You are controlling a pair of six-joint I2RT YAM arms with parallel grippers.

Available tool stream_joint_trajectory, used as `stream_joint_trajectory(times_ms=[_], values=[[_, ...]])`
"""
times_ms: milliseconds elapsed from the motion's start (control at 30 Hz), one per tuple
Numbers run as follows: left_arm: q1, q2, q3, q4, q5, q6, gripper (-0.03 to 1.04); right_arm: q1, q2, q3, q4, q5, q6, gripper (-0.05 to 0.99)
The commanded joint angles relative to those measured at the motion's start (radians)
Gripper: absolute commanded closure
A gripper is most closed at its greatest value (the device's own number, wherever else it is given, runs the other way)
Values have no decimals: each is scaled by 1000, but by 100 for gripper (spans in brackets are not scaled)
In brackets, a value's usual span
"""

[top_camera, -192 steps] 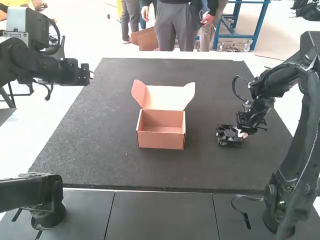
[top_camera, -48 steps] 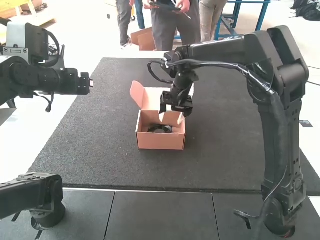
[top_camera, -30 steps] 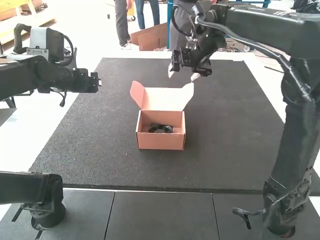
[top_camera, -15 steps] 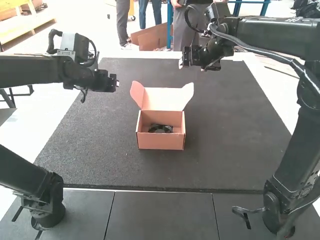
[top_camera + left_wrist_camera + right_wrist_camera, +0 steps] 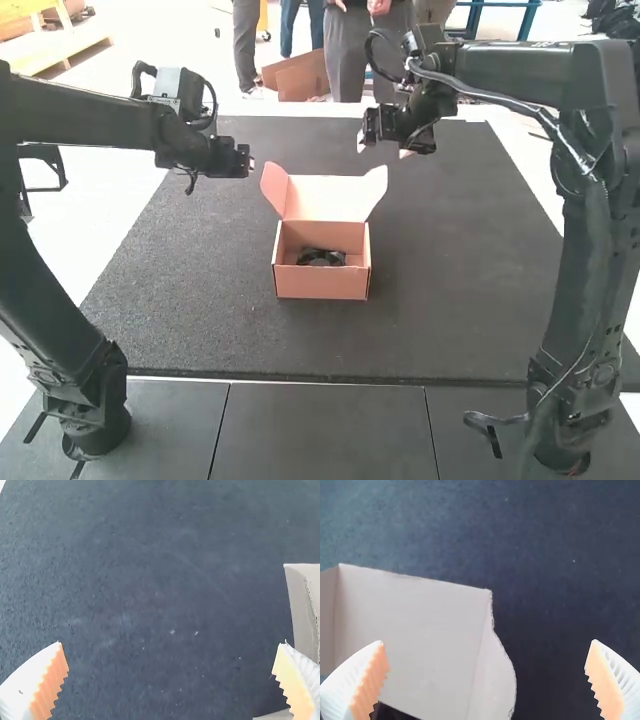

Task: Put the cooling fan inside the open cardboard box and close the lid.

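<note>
I see the fan (image 5: 321,257) lying flat on the floor of the box (image 5: 322,278), mid-desk (image 5: 180,300); I can't tell which way it faces. The box's long side runs across the desk, with the lid (image 5: 330,195) upright at the far edge. My left gripper (image 5: 243,160) hangs wide beside the lid's left flap, and my right gripper (image 5: 385,138) hangs wide over its right corner.

Matte black left arm (image 5: 80,105), matte black right arm (image 5: 545,70), looped black cables (image 5: 371,58), white ribbed fingers (image 5: 22,692), orange serrated pads (image 5: 50,680)
</note>
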State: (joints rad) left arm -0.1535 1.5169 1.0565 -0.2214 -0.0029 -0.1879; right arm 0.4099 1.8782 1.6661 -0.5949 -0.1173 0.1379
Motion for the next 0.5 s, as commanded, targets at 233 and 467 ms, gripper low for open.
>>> stream_joint_trajectory(times_ms=[233, 467], values=[[-15, 48, 66, -1, 38, -7, 4, -36, 22, 58, -74, -108, 31, 3], [-66, 58, 65, -10, 73, -13, 4, -40, 55, 93, -137, -166, 31, 3]])
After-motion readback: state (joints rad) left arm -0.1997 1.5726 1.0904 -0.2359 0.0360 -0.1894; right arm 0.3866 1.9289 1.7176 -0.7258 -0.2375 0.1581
